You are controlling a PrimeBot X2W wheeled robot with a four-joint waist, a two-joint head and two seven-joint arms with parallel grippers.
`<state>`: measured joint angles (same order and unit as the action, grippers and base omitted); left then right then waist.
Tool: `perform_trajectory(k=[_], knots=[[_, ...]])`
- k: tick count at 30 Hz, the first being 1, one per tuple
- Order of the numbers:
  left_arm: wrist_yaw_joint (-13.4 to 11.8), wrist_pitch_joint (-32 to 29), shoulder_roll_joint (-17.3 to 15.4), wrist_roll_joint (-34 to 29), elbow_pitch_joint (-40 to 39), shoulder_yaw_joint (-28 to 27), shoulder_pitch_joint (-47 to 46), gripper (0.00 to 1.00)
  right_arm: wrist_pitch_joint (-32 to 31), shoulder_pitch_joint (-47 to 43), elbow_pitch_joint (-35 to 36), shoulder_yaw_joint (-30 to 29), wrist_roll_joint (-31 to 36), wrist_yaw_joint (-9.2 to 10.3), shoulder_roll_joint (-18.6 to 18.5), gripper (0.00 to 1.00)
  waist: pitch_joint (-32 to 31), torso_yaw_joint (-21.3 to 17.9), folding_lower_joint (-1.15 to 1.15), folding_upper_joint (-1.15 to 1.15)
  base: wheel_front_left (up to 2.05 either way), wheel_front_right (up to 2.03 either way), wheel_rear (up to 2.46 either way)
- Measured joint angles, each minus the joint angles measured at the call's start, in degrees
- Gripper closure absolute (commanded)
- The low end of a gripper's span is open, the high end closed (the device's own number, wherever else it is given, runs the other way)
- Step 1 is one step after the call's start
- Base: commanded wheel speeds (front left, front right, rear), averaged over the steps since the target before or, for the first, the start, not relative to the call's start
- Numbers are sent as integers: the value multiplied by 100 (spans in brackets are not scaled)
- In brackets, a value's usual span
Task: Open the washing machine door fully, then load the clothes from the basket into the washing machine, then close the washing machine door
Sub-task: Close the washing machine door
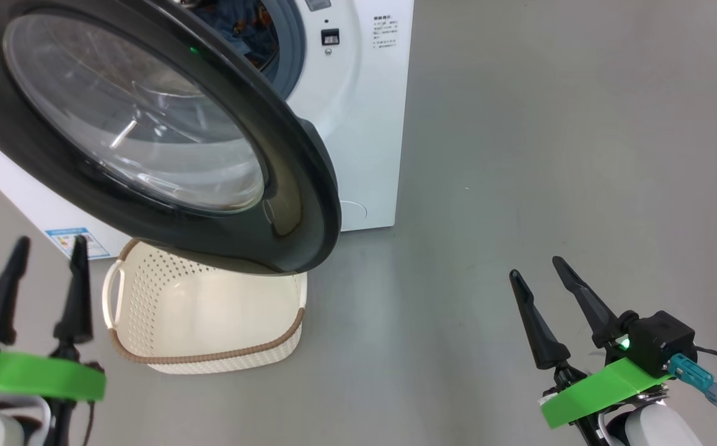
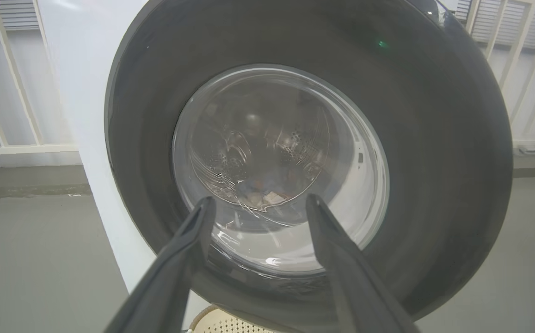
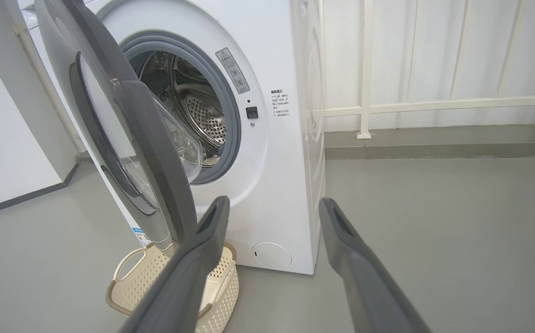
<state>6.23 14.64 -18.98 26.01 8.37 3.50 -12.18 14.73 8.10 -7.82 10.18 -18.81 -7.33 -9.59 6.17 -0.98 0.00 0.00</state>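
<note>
The washing machine is a white box at the upper left. Its black round door with a clear porthole stands partly swung out, over the basket. In the drum opening lies blue cloth with orange prints, the clothes. The part of the cream basket's inside that shows holds nothing. My left gripper is open at the lower left, facing the door's outer face, nothing between its fingers. My right gripper is open at the lower right, well apart from the machine, with the basket low in its view.
Bare grey floor spreads to the right of the machine. A white railing runs behind the machine. A white wall with a dark skirting stands on the left of the right wrist view.
</note>
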Motion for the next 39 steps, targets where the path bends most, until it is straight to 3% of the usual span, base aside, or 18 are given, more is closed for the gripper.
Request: perform_trajectory(k=[11, 22, 39], knots=[[-43, 0, 616, -854, -310, -566, 719, 0, 0, 0, 5, -13, 1, 0, 15, 0, -6, -47, 0, 0, 0, 0, 0], [-35, 0, 1244, -1287, -380, -980, 1468, 0, 0, -3, 33, -38, 48, 0, 30, 0, -119, -75, 0, 0, 0, 0, 0], [10, 0, 1592, -1625, -593, -1313, 1828, 0, 0, -147, 63, -107, 69, 0, 46, 0, -248, -124, 0, 0, 0, 0, 0]])
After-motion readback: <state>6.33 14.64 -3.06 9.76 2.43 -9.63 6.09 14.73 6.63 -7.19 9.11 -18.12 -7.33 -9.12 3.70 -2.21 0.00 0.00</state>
